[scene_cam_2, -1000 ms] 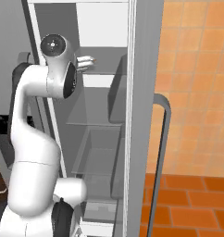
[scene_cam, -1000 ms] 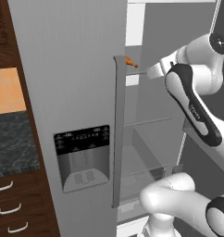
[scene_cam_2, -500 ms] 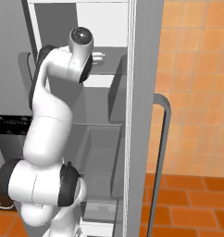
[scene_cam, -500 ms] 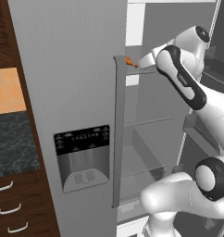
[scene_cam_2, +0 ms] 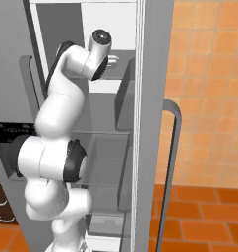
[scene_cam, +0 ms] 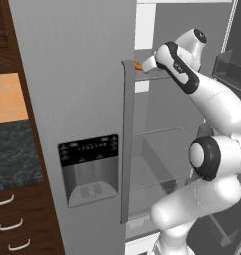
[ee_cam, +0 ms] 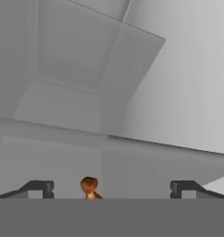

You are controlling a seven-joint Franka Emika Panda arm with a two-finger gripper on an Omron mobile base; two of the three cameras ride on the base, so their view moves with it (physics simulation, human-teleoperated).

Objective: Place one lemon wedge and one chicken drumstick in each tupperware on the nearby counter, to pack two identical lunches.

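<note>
Left base view is looking forward from behind the arm, close to the fridge door and its handle. Right base view is facing the same open fridge from the other side, catching orange wall tiles. Both are sharing the shelves. Hand view is looking close along a shelf inside.

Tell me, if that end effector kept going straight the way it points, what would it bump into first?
Probably the chicken drumstick, which sits between the open end effector's fingertips on the fridge shelf. Past it is the grey back wall. Depth is hard to judge.
</note>
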